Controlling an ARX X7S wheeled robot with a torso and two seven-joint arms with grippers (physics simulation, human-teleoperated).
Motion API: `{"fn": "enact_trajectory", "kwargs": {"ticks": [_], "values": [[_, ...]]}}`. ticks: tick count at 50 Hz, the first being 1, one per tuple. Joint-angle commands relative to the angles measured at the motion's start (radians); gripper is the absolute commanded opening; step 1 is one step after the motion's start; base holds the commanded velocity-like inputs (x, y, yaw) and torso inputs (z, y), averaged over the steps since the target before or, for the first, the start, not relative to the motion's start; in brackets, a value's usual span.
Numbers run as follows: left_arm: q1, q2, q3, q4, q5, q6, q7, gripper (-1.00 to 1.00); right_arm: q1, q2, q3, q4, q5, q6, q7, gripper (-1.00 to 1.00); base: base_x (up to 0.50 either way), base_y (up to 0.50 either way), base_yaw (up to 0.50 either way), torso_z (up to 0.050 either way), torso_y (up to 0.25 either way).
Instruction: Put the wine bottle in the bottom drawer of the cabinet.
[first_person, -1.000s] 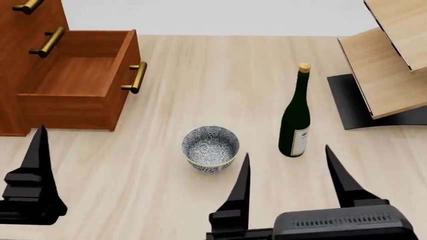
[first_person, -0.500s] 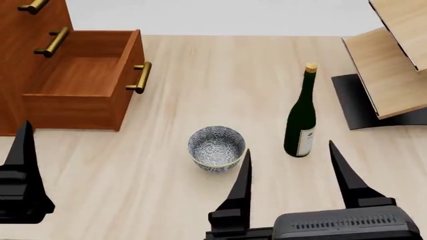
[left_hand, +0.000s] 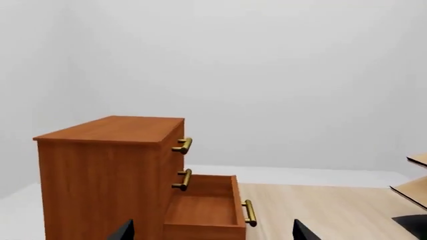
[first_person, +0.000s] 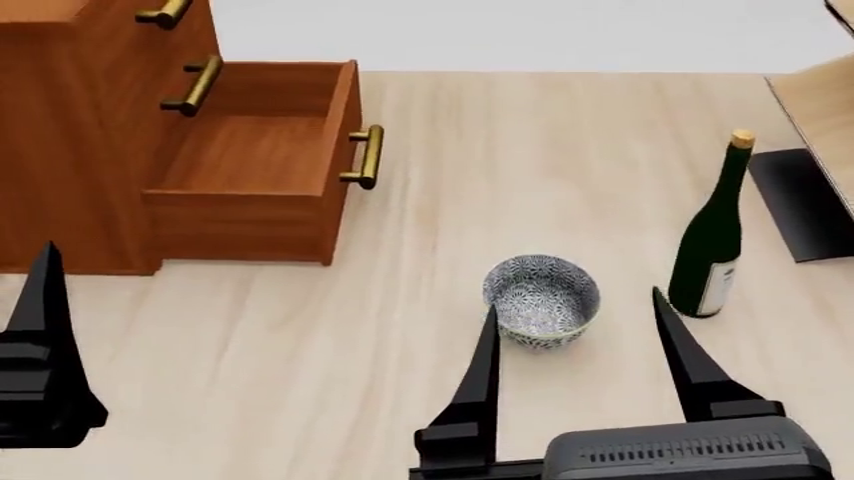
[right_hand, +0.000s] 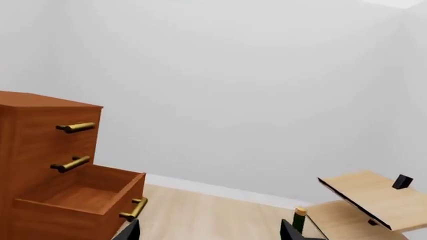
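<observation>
At two o'clock from the right hand (first_person: 574, 335), the wine bottle (first_person: 707, 235) stands upright on the desk (first_person: 441, 160), just outside that hand's spread fingers, so no grip is made yet. A patterned bowl (first_person: 541, 298) sits between those fingers' tips, likely an obstacle to skirt. At ten o'clock the bottom drawer (first_person: 260, 165) of the cabinet (first_person: 74, 130) is pulled out and looks bare inside, ready to receive the bottle. The left hand (first_person: 40, 370) shows one finger only; I cannot tell whether it is open.
</observation>
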Motion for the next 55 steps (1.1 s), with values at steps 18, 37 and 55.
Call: {"fn": "enact_trajectory", "kwargs": {"ticks": [18,37,55], "values": [[0.009,-0.029,0.033,-0.005,0.011,0.063,-0.002,1.00,-0.006,-0.001,0.009,0.013,0.022,-0.031,0.009,1.00,0.00,0.12,0.00,0.000,0.000],[0.007,-0.045,0.060,-0.009,0.018,0.090,-0.008,1.00,-0.016,0.006,0.000,0.036,0.029,-0.068,0.010,1.00,0.23,0.00,0.00,0.000,0.000],[0.003,-0.065,0.081,-0.010,0.021,0.111,-0.016,1.00,-0.013,0.011,-0.005,0.031,0.032,-0.065,0.020,1.00,0.32,0.03,0.00,0.000,0.000]]}}
